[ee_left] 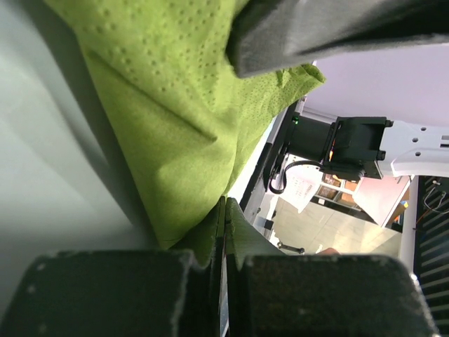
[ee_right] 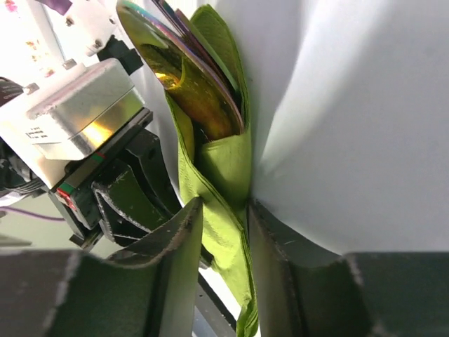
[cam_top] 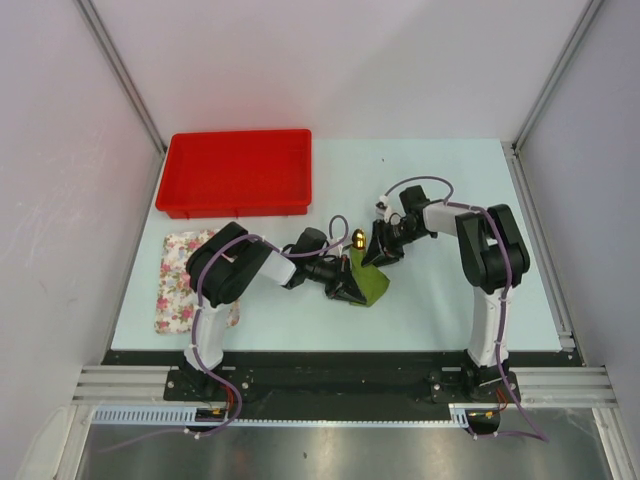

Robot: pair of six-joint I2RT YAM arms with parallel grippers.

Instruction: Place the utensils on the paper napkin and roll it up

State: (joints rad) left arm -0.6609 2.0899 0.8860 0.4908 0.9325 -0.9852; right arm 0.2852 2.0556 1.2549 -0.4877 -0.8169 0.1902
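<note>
Right gripper (ee_right: 223,210): the jaws are drawn nearly together, with the folded paper napkin (ee_right: 230,165) pinched between them. Left gripper (ee_left: 224,210): it is apparently clamped on the napkin's edge, though the view is crowded. The utensils (ee_right: 193,77) are wrapped inside the napkin, golden end protruding, near the middle of the table (cam_top: 440,300).
</note>
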